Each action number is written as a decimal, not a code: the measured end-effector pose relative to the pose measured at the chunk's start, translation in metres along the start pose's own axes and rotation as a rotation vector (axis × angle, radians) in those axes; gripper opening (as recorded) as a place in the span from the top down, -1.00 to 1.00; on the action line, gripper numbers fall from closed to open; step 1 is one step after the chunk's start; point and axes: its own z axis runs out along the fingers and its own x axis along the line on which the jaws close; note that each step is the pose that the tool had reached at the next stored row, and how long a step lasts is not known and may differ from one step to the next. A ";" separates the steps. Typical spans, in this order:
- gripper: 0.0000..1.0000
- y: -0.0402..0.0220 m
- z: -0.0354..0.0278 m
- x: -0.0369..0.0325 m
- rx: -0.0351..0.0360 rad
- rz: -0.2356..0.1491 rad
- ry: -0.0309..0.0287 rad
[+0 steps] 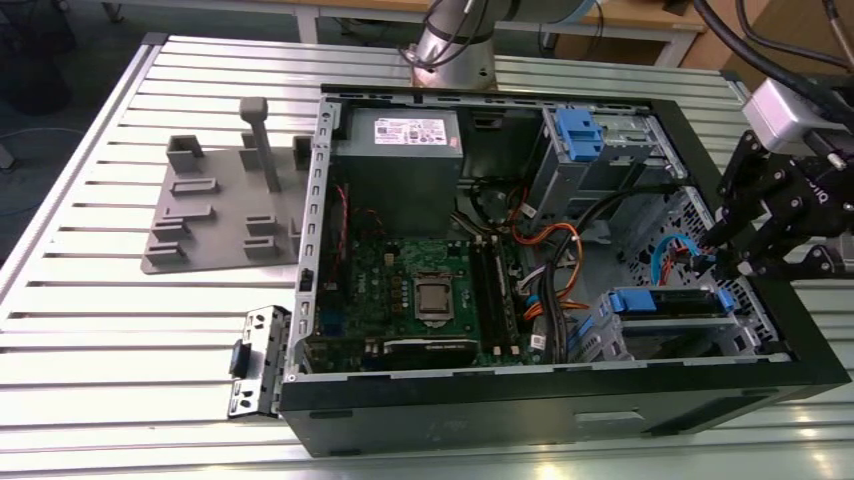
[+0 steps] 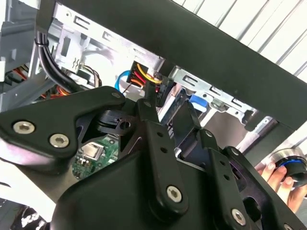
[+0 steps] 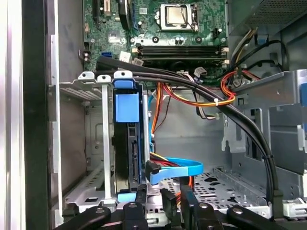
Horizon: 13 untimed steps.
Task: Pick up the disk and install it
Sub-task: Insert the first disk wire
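My gripper [image 1: 750, 262] hangs at the open PC case's [image 1: 561, 415] edge on the exterior view's right, just beside the drive bay. The disk [image 3: 128, 143] sits on edge in its blue carrier w/in the cage [image 3: 91, 139], cables [image 3: 175, 168] loose beside it. Fingers [image 3: 169, 199] part open, pinching nothing I can see. Looks like install's cabling stage; next move prob. is closing on the loose cable plug w/o snagging wires.

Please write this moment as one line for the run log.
gripper: at computer case wall, nearest the disk | disk: slotted in drive cage | grasp: cannot tell
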 end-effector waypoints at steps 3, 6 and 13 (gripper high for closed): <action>0.18 -0.0017 0.0018 -0.0015 -0.0002 -0.004 0.0014; 0.18 -0.0022 0.0018 -0.0016 -0.0002 -0.004 0.0014; 0.33 -0.0028 0.0018 -0.0016 -0.0002 -0.004 0.0013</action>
